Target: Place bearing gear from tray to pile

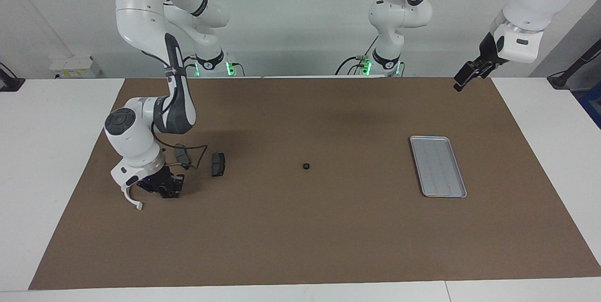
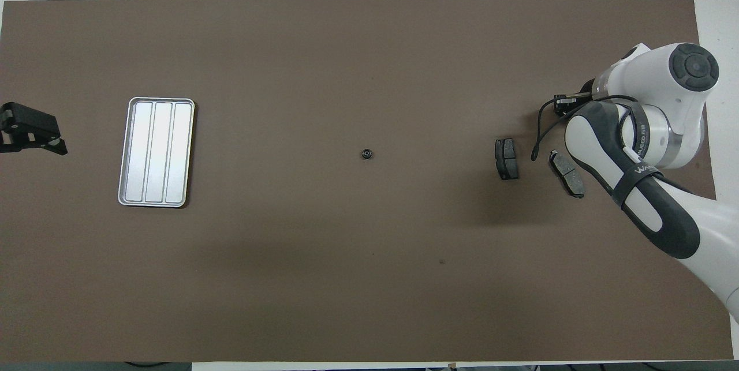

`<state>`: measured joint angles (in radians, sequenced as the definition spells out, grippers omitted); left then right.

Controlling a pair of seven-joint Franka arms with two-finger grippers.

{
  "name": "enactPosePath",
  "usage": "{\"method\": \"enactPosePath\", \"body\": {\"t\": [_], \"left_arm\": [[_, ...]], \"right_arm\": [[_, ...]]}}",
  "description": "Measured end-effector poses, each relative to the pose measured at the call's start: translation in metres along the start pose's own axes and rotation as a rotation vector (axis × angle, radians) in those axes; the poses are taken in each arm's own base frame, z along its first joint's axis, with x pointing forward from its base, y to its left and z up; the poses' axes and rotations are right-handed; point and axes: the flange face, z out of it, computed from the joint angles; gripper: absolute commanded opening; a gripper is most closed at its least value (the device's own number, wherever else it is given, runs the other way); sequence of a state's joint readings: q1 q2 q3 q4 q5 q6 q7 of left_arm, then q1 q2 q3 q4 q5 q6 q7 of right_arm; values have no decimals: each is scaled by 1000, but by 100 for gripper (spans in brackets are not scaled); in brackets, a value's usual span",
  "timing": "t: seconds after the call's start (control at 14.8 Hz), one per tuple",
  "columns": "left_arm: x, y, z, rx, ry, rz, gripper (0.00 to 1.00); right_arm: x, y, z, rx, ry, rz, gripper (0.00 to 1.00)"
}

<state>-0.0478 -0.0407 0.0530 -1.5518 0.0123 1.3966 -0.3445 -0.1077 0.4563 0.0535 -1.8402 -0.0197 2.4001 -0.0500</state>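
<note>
The bearing gear (image 1: pixel 305 166) (image 2: pixel 366 154), small, dark and round, lies alone on the brown mat at its middle. The silver ridged tray (image 1: pixel 437 166) (image 2: pixel 156 152) at the left arm's end holds nothing. At the right arm's end is the pile: two dark brake pads (image 1: pixel 218 164) (image 1: pixel 182 155) (image 2: pixel 506 158) (image 2: pixel 566 173) and a white half-ring bracket (image 1: pixel 131 195). My right gripper (image 1: pixel 164 188) is low over the mat right beside the bracket. My left gripper (image 1: pixel 464 80) (image 2: pixel 37 135) is open and empty, raised high over the mat's edge past the tray.
The brown mat (image 1: pixel 300 236) covers most of the white table (image 1: pixel 51 119). A black cable (image 1: pixel 199 149) loops from the right arm down by the brake pads. In the overhead view the right arm hides the bracket.
</note>
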Motion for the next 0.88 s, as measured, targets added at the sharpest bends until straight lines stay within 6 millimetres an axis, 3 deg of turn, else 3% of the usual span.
{"method": "enactPosePath", "body": {"t": [0.2,0.4,0.61,0.74,0.88], "left_arm": [[-13,-21,-13,-1,-8,70,100],[-7,-19,-9,-12,38,143,100],[4,-9,9,-19,74,165,100],[10,-6,16,-18,75,169,100],[16,-4,21,-18,72,168,100]], "right_arm": [[0,-1,-2,0,0,-1,75],[4,-6,-23,1,-15,-10,74],[21,-26,-80,3,-4,-33,74],[36,-58,-124,7,16,-45,73],[47,-102,-162,8,11,-62,71]]}}
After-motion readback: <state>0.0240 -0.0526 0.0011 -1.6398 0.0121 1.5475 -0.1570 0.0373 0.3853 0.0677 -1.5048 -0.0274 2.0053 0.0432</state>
